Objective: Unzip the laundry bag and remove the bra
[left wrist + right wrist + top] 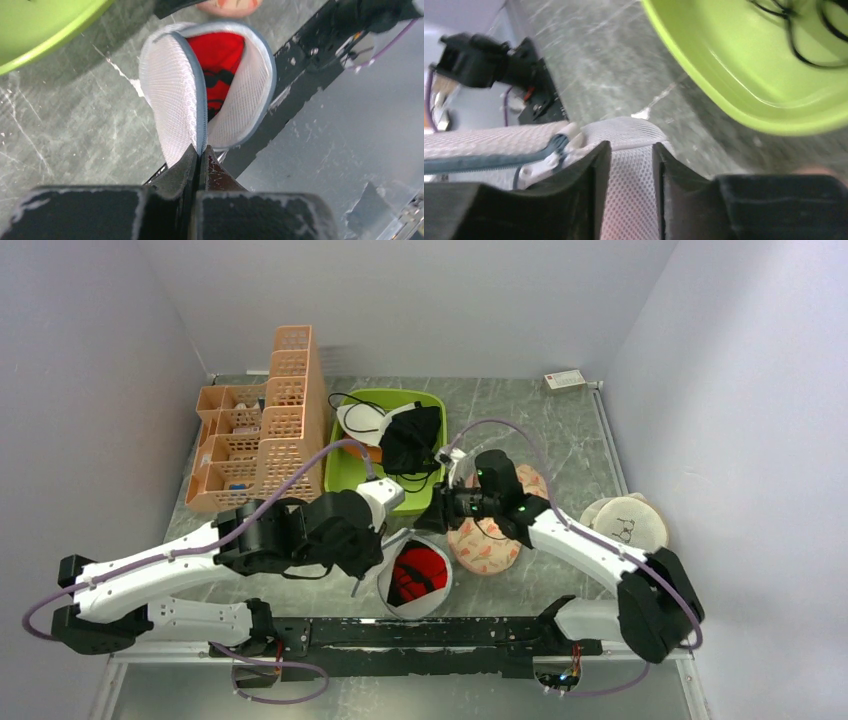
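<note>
Laundry bag (384, 590) sits at the near edge of the table (560, 440), just in front of the black base rail (450, 632). It is unzipped and gaping, with the red bra (418, 575) still inside.

Left gripper (368, 570) is at the bag's left rim. Right gripper (437, 518) is at the bag's far rim, between the green tub (345, 475) and the peach floral pad (490, 550).

Left wrist view: left gripper (201, 152) jaws are pressed together, pinching the grey zip edge of the bag (172, 100) where the two mesh halves meet. The bra (220, 55) shows through the opening, red with a dark strap across it. The tub (40, 40) is at top left.

Right wrist view: right gripper (631, 147) fingers stand a little apart, with white mesh of the bag (624, 132) filling the gap. Can't tell if they touch it. The zip pull (556, 145) is just left of the left finger, on the blue-grey zip tape (474, 162). The tub (724, 85) is at top right. This view is blurred and shows no bra.

Only the top view shows the rest:
- black garment (410, 440) in the tub
- orange baskets (270, 430) at far left
- cream mesh pouch with a black squiggle (625, 525) at right
</note>
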`<state>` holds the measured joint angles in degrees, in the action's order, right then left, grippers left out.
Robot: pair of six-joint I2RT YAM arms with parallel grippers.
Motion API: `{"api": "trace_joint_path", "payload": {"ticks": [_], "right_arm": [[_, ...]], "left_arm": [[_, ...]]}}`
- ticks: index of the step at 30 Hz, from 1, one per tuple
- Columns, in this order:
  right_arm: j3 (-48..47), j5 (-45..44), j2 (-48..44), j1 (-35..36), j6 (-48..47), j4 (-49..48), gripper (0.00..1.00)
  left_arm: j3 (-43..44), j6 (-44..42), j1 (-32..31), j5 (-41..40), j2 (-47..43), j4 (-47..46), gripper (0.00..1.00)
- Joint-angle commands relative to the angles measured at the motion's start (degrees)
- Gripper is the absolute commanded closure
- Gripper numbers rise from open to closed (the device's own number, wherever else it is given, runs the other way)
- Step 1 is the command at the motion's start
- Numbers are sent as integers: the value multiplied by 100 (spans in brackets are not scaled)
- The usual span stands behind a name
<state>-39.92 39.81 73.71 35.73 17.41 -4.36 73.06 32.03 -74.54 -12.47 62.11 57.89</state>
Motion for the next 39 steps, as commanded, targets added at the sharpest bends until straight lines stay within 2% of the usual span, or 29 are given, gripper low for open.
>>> {"api": "trace_joint_path", "payload": {"ticks": [1,3,4,6,7,10,14,18,22,25,26,30,33,37,39], "right_arm": [[-102,-1770,-868,-81,370,1661,57],[-153,-2029,-1183,16,486,2135,47],[-171,-2156,-1343,166,559,2308,44],[-206,-2424,-1654,454,711,2590,29],[-221,-2589,-1803,576,783,2729,27],[-216,-2785,-2176,851,957,3008,24],[60,-2699,-2254,1360,1340,2678,23],[233,-3462,-1909,2036,1617,2583,22],[192,-4698,-1510,2104,1723,3053,37],[284,-5131,-1466,2095,1699,3008,66],[296,-5170,-1465,2089,1673,2987,71],[401,-5152,-1439,1963,1425,2697,82],[406,-4511,-1300,1888,821,2211,86],[268,-4003,-1044,1882,328,1895,86],[149,-3969,-926,1878,232,1941,86]], "left_arm": [[173,159,582,531,-164,-611,93],[64,99,1136,926,-137,-785,93],[19,44,1332,1169,-92,-844,93],[-50,-47,1652,1385,4,-881,93],[-66,-100,1766,1434,34,-865,93],[-149,-174,2089,1663,-27,-953,93],[-201,-188,2409,1780,-151,-946,93],[-203,-122,2580,1853,-254,-856,93],[-263,-96,2649,1159,-378,-360,93],[-422,-145,2761,898,-494,-136,93],[-431,-126,2783,662,-482,21,93],[-491,39,2835,-249,-449,468,93],[-676,285,2859,-926,-359,662,88],[-960,494,2893,-1835,-151,719,67],[-777,747,2897,-2185,7,977,52]]}}
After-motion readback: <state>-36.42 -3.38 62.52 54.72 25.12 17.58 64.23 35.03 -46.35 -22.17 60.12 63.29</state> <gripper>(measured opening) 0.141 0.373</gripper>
